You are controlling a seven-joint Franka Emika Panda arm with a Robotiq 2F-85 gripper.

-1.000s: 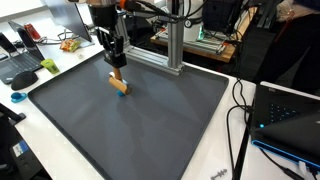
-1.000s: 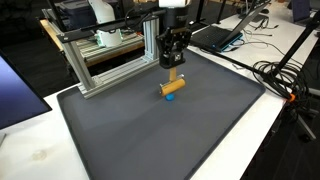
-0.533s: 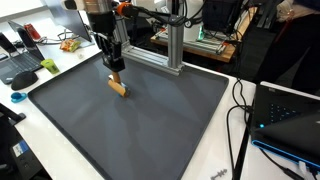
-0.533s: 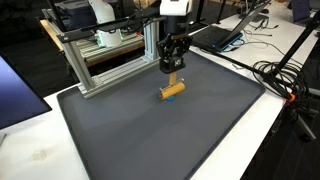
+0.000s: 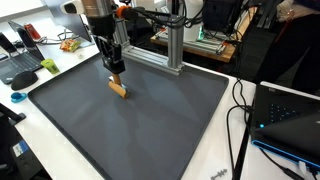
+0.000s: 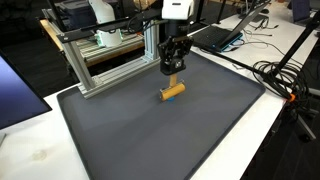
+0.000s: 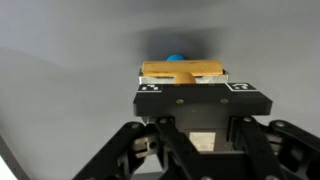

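In an exterior view, the wooden roller [image 5: 119, 88] is held by its handle just over the dark mat [image 5: 150, 130], just in front of the aluminium frame [image 5: 165, 52]. The gripper [image 5: 116, 73] is right above it, arm near vertical. In an exterior view from another side, same stack in front of the frame, wrist pointing down. Wrist view: fingers [image 7: 150, 88] clamped on the roller's handle, blue piece [image 7: 176, 57] behind it. Likely light, stiff, grippy wood. Best held by the handle.

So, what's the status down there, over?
Gripper shut on wooden roller's handle, down at the dark mat. Blue piece showing past the roller. Metal frame behind, apart.
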